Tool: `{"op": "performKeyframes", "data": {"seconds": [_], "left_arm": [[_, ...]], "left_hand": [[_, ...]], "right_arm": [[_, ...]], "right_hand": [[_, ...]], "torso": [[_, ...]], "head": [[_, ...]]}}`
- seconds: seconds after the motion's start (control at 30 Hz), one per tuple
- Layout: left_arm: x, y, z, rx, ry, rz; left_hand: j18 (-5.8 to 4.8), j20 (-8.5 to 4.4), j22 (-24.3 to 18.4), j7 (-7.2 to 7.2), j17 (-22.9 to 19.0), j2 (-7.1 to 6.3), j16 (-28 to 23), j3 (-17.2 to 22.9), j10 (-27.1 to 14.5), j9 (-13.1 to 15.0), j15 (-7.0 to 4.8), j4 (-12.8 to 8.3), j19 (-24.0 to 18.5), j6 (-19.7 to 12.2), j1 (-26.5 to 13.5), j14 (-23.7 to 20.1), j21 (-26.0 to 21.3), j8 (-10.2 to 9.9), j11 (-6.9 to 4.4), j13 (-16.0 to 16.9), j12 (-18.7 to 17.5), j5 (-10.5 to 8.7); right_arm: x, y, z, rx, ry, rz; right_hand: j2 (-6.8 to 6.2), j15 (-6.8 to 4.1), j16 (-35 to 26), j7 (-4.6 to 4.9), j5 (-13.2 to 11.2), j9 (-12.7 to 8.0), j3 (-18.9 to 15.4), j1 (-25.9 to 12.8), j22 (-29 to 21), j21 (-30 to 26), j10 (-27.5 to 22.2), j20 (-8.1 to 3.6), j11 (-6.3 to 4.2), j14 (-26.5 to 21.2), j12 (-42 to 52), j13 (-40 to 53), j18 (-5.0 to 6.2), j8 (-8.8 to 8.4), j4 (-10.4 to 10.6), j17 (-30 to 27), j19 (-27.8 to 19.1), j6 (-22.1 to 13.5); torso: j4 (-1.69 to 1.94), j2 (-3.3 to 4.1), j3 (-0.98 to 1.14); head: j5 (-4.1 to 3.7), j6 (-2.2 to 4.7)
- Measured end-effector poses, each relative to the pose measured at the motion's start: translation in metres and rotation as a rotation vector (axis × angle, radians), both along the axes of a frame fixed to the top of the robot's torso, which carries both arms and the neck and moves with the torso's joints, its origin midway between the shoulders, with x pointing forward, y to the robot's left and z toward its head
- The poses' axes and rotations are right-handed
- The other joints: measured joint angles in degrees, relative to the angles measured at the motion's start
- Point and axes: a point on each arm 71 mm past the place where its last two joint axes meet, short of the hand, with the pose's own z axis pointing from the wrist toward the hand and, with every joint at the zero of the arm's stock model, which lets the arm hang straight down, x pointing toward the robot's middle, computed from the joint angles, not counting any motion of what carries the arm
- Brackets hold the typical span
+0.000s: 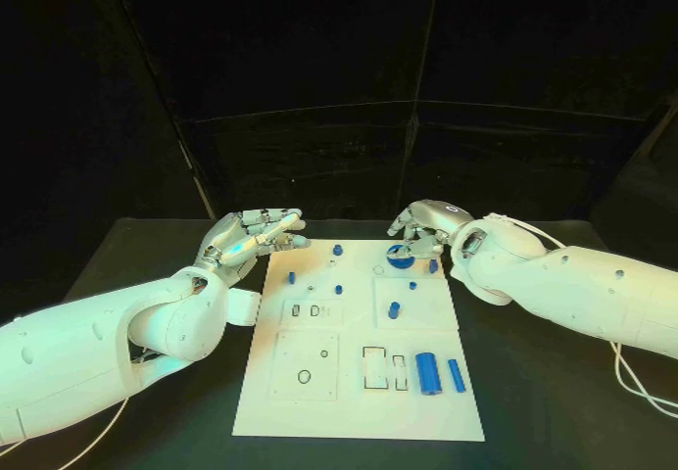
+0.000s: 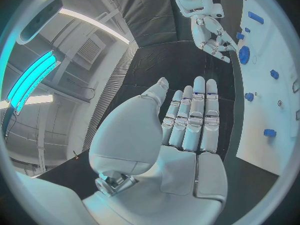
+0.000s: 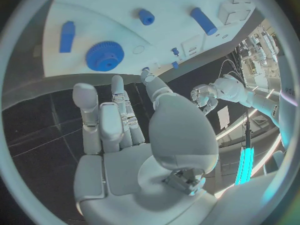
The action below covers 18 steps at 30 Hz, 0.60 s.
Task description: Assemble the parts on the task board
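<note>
Head view. We see the white task board [image 1: 361,338] lying lengthwise on the black table [image 1: 551,392], its long axis running from 6 to 12 o'clock. It carries the blue parts: a gear [image 1: 400,260] at the board's 12–1 o'clock end, a thick cylinder [image 1: 427,372] and a thinner bar [image 1: 457,375] side by side at 4 o'clock, both lengthwise with the board, and small pegs [image 1: 338,251] scattered between. The left hand [image 1: 252,238] hovers at 11 o'clock beside the board's corner, fingers apart and empty. The right hand [image 1: 421,227] hangs over the gear — whether it touches we cannot tell.

Left wrist view. The left hand [image 2: 187,120] is flat, fingers extended, holding nothing.

Right wrist view. The right hand [image 3: 119,120] is partly curled and empty, just short of the gear [image 3: 104,56].
</note>
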Motion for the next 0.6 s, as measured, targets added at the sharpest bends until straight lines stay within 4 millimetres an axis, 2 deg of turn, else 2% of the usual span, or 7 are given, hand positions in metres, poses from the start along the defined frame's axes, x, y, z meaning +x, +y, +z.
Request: {"op": "performKeyframes", "data": {"seconds": [0.1,0.13,0.2,0.3,0.4,0.47,0.6], "left_arm": [[0.001,0.001,0.0,0.001,0.002,0.004],[0.001,0.001,-0.001,0.001,0.002,0.004],[0.002,0.0,-0.001,0.001,0.002,0.004],[0.003,-0.001,-0.001,0.0,0.003,0.002],[0.003,-0.003,-0.001,-0.002,0.004,0.0],[0.004,-0.003,-0.002,-0.001,0.004,0.001],[0.005,-0.002,-0.002,0.0,0.004,0.004]], "left_hand": [[-0.01,0.0,-0.06,0.0,0.05,0.0,-0.19,-0.15,0.0,0.0,0.0,-0.15,0.0,0.0,0.0,0.0,-0.2,0.0,0.0,0.0,0.0,0.0],[0.0,0.0,-0.06,0.0,0.05,0.0,-0.19,-0.15,0.0,0.0,0.0,-0.15,0.0,0.0,0.0,0.0,-0.2,0.0,0.0,0.0,0.0,0.0],[0.0,0.0,-0.06,0.0,0.05,0.0,-0.19,-0.15,0.0,0.0,0.0,-0.15,0.0,0.0,0.0,0.0,-0.2,0.0,0.0,0.0,0.0,0.0],[-0.01,0.0,-0.06,0.0,0.05,0.0,-0.19,-0.15,0.0,0.0,0.0,-0.15,0.0,0.0,0.0,0.0,-0.2,0.0,0.0,0.0,0.0,0.0],[0.0,0.0,-0.06,0.0,0.05,0.0,-0.19,-0.15,0.0,0.0,0.0,-0.15,0.0,0.0,0.0,0.0,-0.2,0.0,0.0,0.0,0.0,0.0],[0.0,0.0,-0.06,0.0,0.05,0.0,-0.19,-0.15,0.0,0.0,0.0,-0.15,0.0,0.0,0.0,0.0,-0.2,0.0,0.0,0.0,0.0,0.0],[0.0,0.0,-0.06,0.0,0.04,0.0,-0.19,-0.14,0.0,0.0,0.0,-0.14,0.0,0.0,0.0,0.0,-0.2,-0.01,0.0,0.0,0.0,0.0]], "right_arm": [[0.0,-0.013,-0.002,0.022,0.049,-0.056],[0.001,-0.016,-0.003,0.025,0.064,-0.07],[0.003,-0.02,-0.006,0.028,0.095,-0.1],[0.006,-0.021,-0.008,0.025,0.123,-0.126],[0.009,-0.017,-0.011,0.017,0.149,-0.146],[0.011,-0.013,-0.013,0.012,0.16,-0.152],[0.013,-0.007,-0.015,0.001,0.179,-0.162]], "right_hand": [[0.53,-0.3,4.11,-0.29,1.63,-0.11,-4.94,0.78,5.67,3.56,-0.43,-0.22,-0.35,0.1,9.48,7.93,-1.34,0.0,3.0,6.77,2.86,-1.56],[1.39,0.33,6.04,0.15,1.66,-0.06,-9.75,3.89,7.92,5.21,-6.23,0.14,-0.49,0.11,21.17,19.28,-1.9,0.35,6.27,9.5,3.35,-2.44],[2.74,0.33,7.67,0.64,1.67,-0.03,-11.9,5.5,10.48,6.78,-6.53,0.33,0.42,0.1,30.99,29.77,-2.22,0.66,8.44,12.47,4.19,-2.93],[3.01,0.34,9.06,0.69,1.67,-0.03,-13.62,7.04,12.59,8.11,-3.96,0.74,0.8,0.1,39.38,39.57,-2.22,1.01,10.15,15.19,4.77,-3.51],[3.43,0.34,10.05,1.11,1.67,-0.03,-14.72,7.71,13.75,8.89,-2.33,1.03,1.01,0.1,44.06,45.19,-2.22,1.18,11.3,17.19,5.06,-4.04],[3.43,0.34,10.69,1.07,1.67,-0.03,-15.17,8.43,14.47,9.24,-1.53,1.05,1.22,0.1,46.58,48.32,-2.21,1.49,12.23,18.5,5.08,-4.28],[3.86,0.54,11.5,1.07,1.92,-0.03,-15.7,8.85,15.58,9.93,0.05,1.16,1.18,0.3,49.34,51.91,-2.21,1.82,12.77,19.17,5.59,-4.28]], "torso": [[-0.26,-0.08,0.07],[-0.31,-0.09,0.08],[-0.35,-0.1,0.1],[-0.32,-0.1,0.15],[-0.2,-0.08,0.19],[-0.15,-0.04,0.21],[-0.11,-0.01,0.2]], "head": [[-0.14,0.11],[-0.21,0.14],[-0.41,0.17],[-0.68,0.19],[-0.8,0.15],[-0.8,0.11],[-0.83,-0.03]]}}
